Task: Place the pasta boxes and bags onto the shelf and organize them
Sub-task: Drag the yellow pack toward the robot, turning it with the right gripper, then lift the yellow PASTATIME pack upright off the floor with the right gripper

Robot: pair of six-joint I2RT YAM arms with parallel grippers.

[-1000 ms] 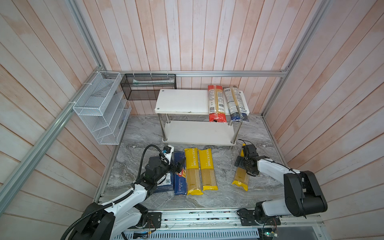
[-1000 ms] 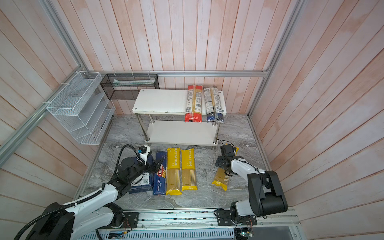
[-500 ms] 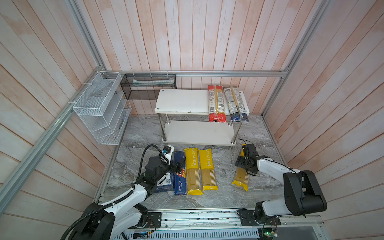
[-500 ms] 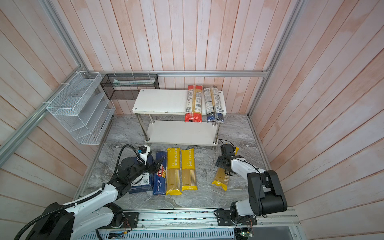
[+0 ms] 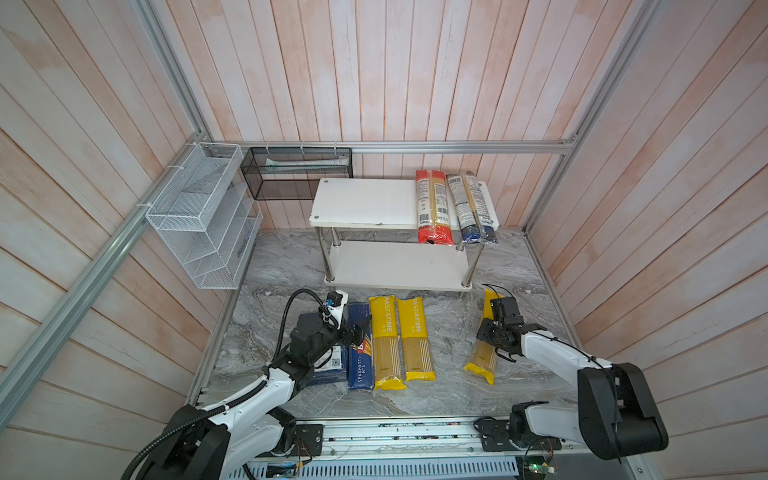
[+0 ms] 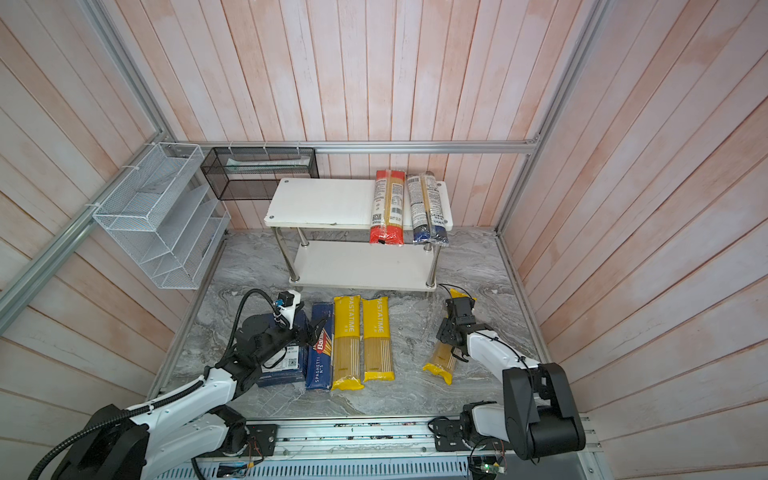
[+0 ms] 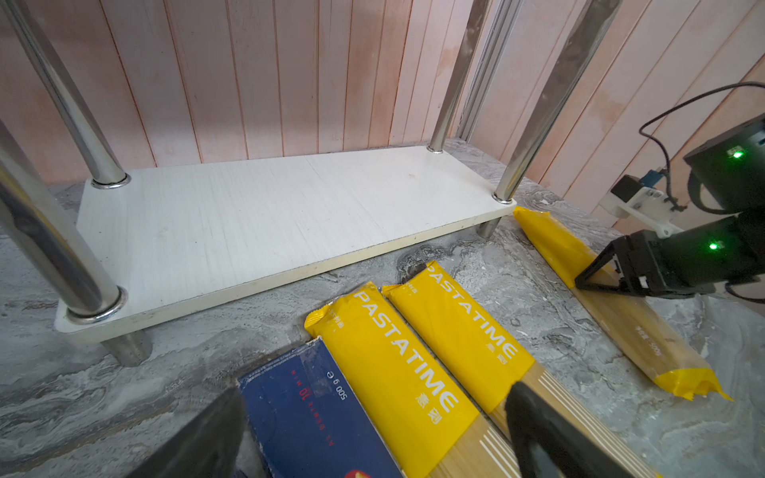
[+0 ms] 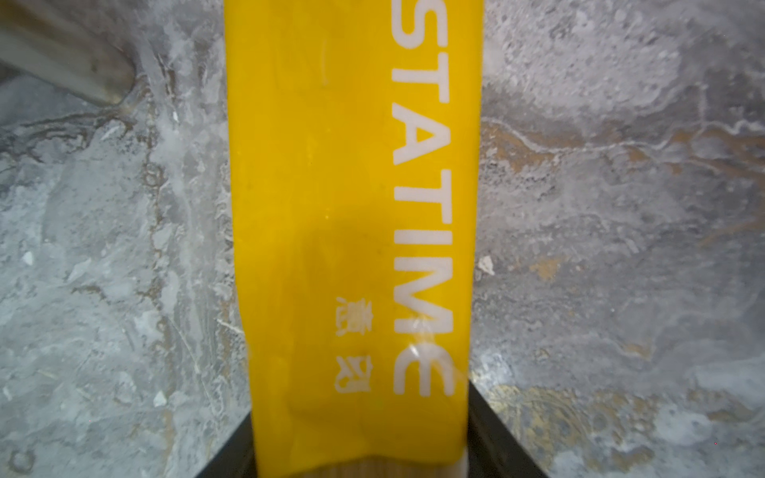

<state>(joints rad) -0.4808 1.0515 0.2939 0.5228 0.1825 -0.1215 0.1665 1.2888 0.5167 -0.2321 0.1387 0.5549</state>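
the shelf (image 5: 361,203) is two flat white boards with rounded corners on four shiny chrome tube legs. it stands on a grey marbled floor (image 5: 449,395) between pale plank walls. two crinkly clear bags of straw-coloured spaghetti lie side by side on the right end of its top board, both white-labelled and poking over the front edge: the red-ended bag (image 5: 433,208) and, to its right, the dark-blue-ended bag (image 5: 471,208). on the floor in front of the shelf, from left to right, lie the wide flat box (image 5: 332,368) of dark blue card, partly under the left arm, then the narrow spaghetti box (image 5: 359,361) touching it, then the first yellow bag (image 5: 386,340) and the second yellow bag (image 5: 415,336), glossy and close together. the third yellow bag (image 5: 482,357) lies well apart on the right, slightly slanted. the left gripper (image 5: 358,330) hangs over the narrow box with its black fingers (image 7: 538,434) spread wide. the right gripper (image 5: 493,337) has come down on the third yellow bag, its fingers (image 8: 492,438) pressed against both long edges while the bag rests on the floor. a white wire-mesh rack (image 5: 199,216) hangs on the left wall. beside it a black mesh basket (image 5: 297,187) holds something long and pale, too dim to name.
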